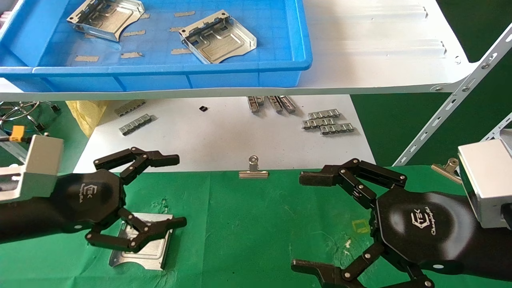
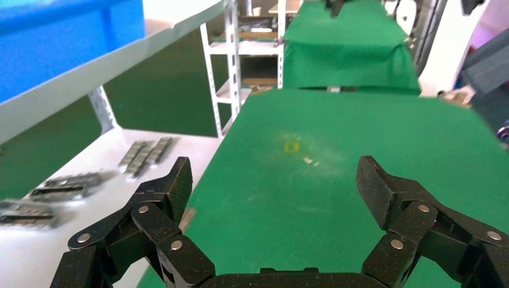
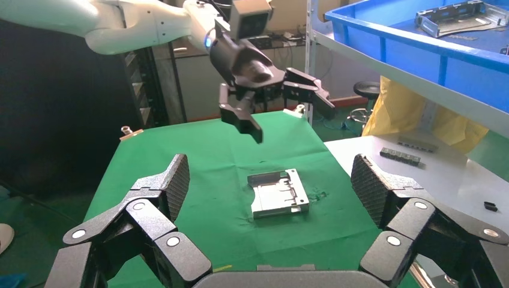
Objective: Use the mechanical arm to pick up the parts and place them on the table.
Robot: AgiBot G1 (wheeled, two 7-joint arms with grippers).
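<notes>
The left end effector (image 1: 182, 191) hangs above the near-left part of the green worktop (image 1: 248, 224), its fingers spread wide and holding nothing; the right wrist view confirms it is raised clear of the cloth, with open air beneath. Directly under it one silver part (image 1: 150, 248) lies flat on the cloth, apart from the fingers, inside the near edge and just right of the worktop's left side. Two more parts (image 1: 106, 18) (image 1: 218, 36) rest in the blue bin (image 1: 304, 56) on the white shelf board (image 1: 380, 52) overhead, among small tan bits. Below the shelf a white sheet (image 1: 224, 140) carries grey notched strips (image 1: 328, 122); its near edge meets the green cloth, where a silver binder clip (image 1: 253, 168) sits. The middle of the worktop between the two arms is bare cloth, broken only by a small yellow square mark (image 1: 362, 227). The right end effector (image 1: 298, 222) is parked over the near-right of the worktop, fingers likewise spread and holding nothing. A slotted shelf brace (image 1: 456, 100) slants down behind it. The left wrist view shows only bare green cloth between its own fingers (image 2: 174, 186) and does not show the part; the right wrist view shows the part (image 3: 279, 195) lying flat and the left end effector (image 3: 288, 114) above it.
</notes>
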